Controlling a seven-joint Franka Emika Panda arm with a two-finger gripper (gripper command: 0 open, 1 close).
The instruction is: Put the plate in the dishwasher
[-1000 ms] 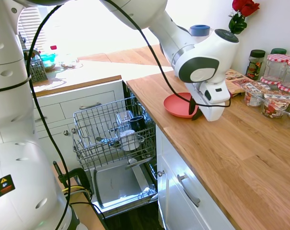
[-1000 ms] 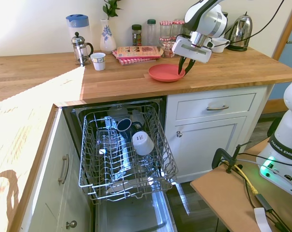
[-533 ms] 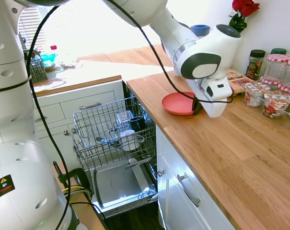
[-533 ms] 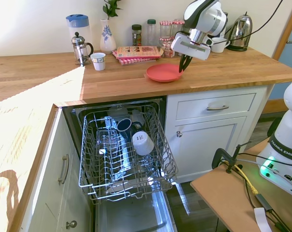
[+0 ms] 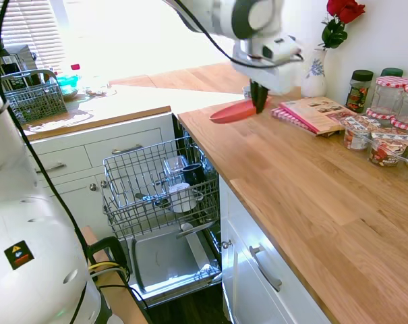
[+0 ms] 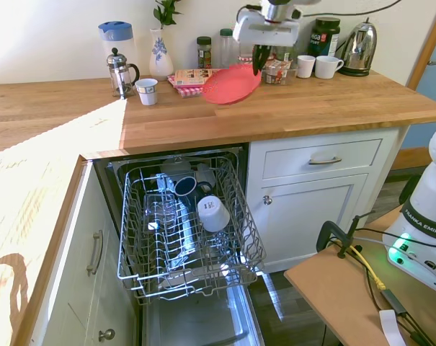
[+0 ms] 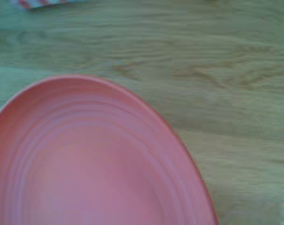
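The coral-pink plate (image 6: 230,84) hangs tilted above the wooden counter (image 6: 326,104), held by its rim. My gripper (image 6: 261,60) is shut on that rim, seen from the other side as gripper (image 5: 259,101) with the plate (image 5: 234,111) sticking out toward the counter's edge. The plate (image 7: 95,164) fills the lower left of the wrist view, with wood grain behind it. The dishwasher (image 6: 181,216) stands open below the counter, its grey wire rack (image 5: 150,185) pulled out with cups and glasses in it.
A magazine on a checked cloth (image 5: 311,113), jars (image 5: 392,101) and a vase with a rose (image 5: 318,64) line the counter's back. A white cup (image 6: 146,91), French press (image 6: 119,72), kettle (image 6: 359,47) and two mugs (image 6: 316,66) stand along the wall.
The gripper has lifted the plate off the counter and carried it up and toward the dishwasher side; the plate now hangs tilted in the air.
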